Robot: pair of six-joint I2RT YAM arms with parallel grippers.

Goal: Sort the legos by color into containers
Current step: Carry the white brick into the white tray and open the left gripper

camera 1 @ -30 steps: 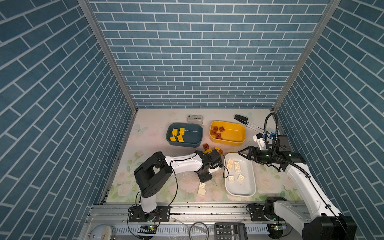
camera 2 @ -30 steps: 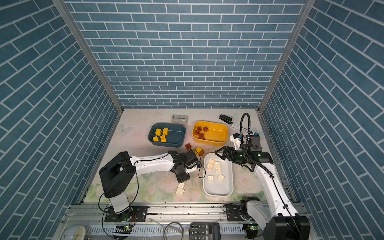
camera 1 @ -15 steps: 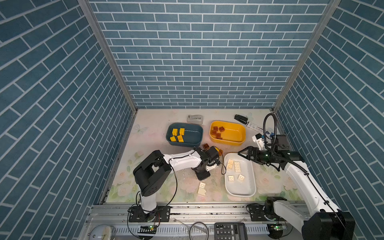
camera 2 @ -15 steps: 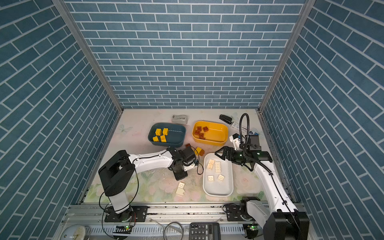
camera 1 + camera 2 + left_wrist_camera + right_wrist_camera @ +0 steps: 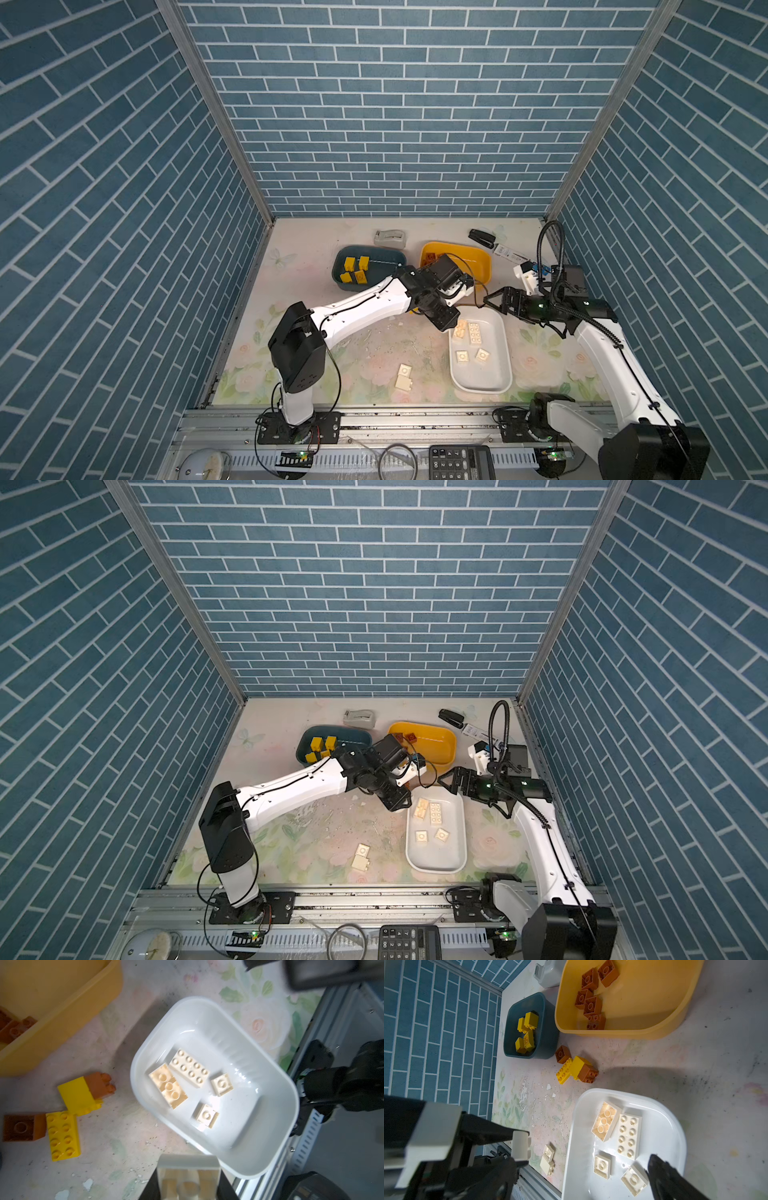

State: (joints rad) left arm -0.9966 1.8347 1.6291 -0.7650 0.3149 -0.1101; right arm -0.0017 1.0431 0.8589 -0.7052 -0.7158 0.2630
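My left gripper (image 5: 188, 1185) is shut on a cream-white lego (image 5: 188, 1167), hollow underside toward the camera. In both top views it hangs above the far left corner of the white tub (image 5: 498, 374) (image 5: 436, 860). Several cream legos (image 5: 473, 332) lie in that tub. My right gripper (image 5: 492, 301) (image 5: 446, 781) stands open and empty over the tub's far end. Yellow and brown legos (image 5: 575, 1069) lie loose between the tubs. Two cream legos (image 5: 404, 376) lie near the front. The dark blue tub (image 5: 382, 259) holds yellow legos (image 5: 355, 270). The yellow tub (image 5: 478, 259) holds brown legos (image 5: 589, 999).
A grey tape dispenser (image 5: 389, 238) and a black stapler (image 5: 482, 237) lie at the back behind the tubs. An aluminium rail (image 5: 415, 419) runs along the table's front edge, with a calculator (image 5: 461, 461) below it. Brick-patterned walls close in three sides.
My left gripper closed and rose from the table near the front cream legos. It moved back and right to the white tub's corner. The right arm barely moved.
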